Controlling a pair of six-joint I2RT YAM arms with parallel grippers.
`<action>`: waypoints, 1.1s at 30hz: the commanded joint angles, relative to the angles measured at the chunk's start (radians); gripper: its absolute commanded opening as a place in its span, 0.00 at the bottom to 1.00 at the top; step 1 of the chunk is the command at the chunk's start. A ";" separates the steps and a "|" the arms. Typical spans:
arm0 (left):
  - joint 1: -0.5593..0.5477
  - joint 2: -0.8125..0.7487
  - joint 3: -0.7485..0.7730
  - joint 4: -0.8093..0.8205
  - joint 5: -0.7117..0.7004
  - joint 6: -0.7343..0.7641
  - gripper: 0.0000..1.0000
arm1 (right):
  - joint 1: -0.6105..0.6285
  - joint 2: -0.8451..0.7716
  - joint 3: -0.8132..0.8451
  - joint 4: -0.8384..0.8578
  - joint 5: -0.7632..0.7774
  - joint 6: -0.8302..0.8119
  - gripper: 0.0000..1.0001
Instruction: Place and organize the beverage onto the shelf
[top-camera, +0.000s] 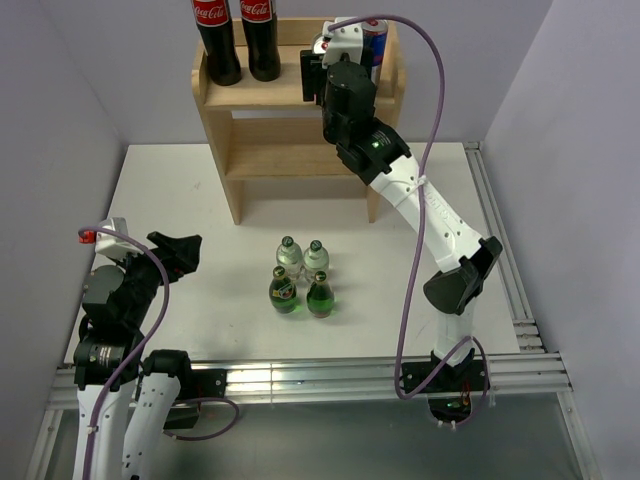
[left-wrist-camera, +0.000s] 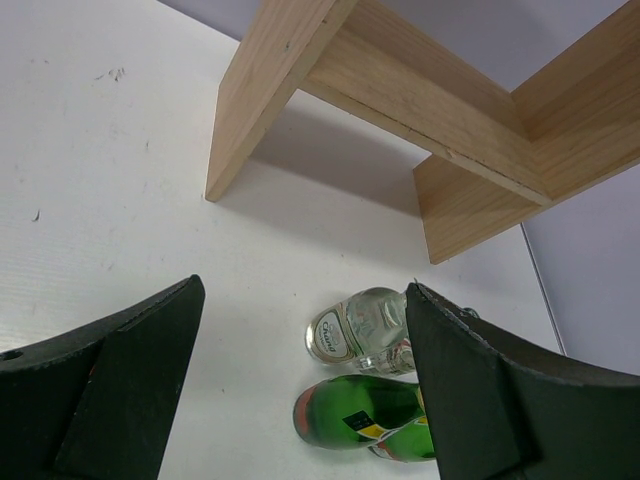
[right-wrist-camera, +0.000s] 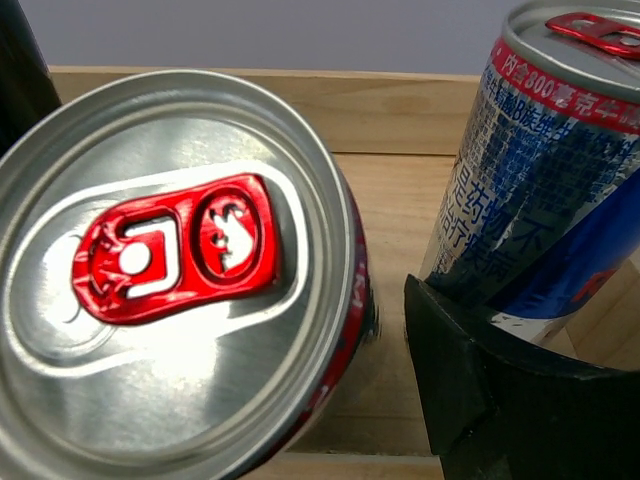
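Nearby, cola bottles (top-camera: 217, 45) beside the cans (right-wrist-camera: 170, 270).

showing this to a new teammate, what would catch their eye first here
Probably the right arm, stretched over the top tier of the shelf, where two cans stand to the right of two tall cola bottles. Next come the four small bottles, two clear and two green, clustered on the white table in front of the shelf. The left gripper hangs open at the near left.
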 joint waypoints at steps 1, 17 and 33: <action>0.008 -0.007 -0.003 0.043 0.018 0.020 0.88 | -0.008 0.001 -0.006 0.044 0.051 -0.017 0.78; 0.009 -0.008 -0.005 0.043 0.018 0.020 0.89 | -0.023 0.044 0.012 0.101 0.085 -0.040 0.75; 0.016 -0.010 -0.006 0.044 0.021 0.020 0.89 | -0.048 0.054 0.015 0.104 0.070 -0.014 0.39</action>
